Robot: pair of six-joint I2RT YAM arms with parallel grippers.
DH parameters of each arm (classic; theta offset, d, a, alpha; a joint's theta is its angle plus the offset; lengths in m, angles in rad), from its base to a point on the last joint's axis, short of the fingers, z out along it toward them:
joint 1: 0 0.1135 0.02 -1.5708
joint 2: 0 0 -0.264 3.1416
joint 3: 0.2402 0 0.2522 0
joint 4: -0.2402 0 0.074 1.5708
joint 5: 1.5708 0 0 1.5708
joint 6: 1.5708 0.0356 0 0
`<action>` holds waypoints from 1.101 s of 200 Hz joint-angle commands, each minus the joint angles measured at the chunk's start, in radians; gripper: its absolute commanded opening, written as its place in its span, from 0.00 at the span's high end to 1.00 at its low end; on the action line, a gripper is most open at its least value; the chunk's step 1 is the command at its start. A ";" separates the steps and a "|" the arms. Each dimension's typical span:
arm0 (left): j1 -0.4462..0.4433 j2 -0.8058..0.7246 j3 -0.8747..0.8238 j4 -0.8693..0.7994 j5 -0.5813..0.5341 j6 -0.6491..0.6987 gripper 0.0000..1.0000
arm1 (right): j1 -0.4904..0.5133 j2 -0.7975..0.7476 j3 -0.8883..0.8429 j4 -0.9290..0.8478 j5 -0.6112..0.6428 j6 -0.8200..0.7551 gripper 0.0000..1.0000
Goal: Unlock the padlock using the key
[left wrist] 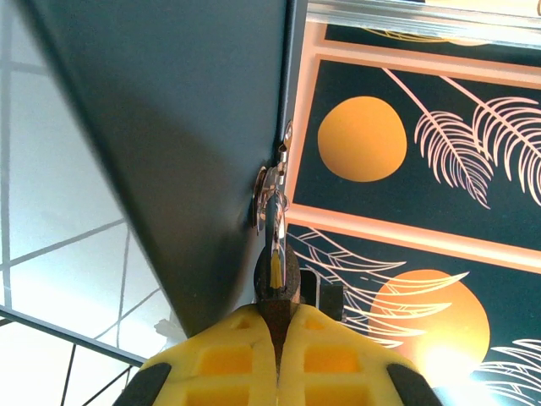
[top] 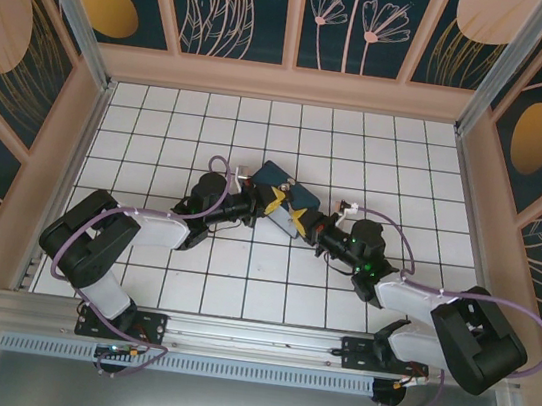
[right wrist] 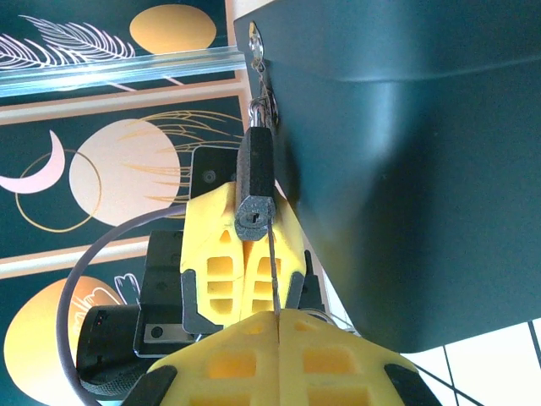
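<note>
The padlock (right wrist: 255,173) has a dark body and hangs by its silvery shackle (right wrist: 262,110) from a hasp on the dark blue box (top: 276,179). My left gripper (left wrist: 276,317) is shut on the padlock (left wrist: 275,272) body, with the shackle (left wrist: 272,203) above its fingertips. My right gripper (right wrist: 277,317) is shut on the key (right wrist: 273,269), a thin blade seen edge-on. The key's tip touches the padlock's keyhole face just right of the slot, not inside it. From above, the left gripper (top: 271,203) and the right gripper (top: 301,221) meet over the middle of the box.
The box (right wrist: 406,169) rises close on the right of the right gripper, and it (left wrist: 169,127) sits close on the left of the left gripper. White tiled floor (top: 239,289) lies all round, enclosed by painted walls (top: 296,25).
</note>
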 commanded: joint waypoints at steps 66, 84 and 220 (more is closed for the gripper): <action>0.006 -0.002 0.009 0.097 0.020 0.008 0.98 | -0.007 -0.033 0.026 0.002 0.015 -0.028 1.00; 0.005 0.000 0.009 0.096 0.020 0.008 0.98 | -0.006 -0.044 0.029 -0.012 0.018 -0.033 1.00; 0.006 -0.008 0.013 0.098 0.038 0.018 0.98 | -0.008 -0.011 0.044 -0.002 0.023 -0.039 1.00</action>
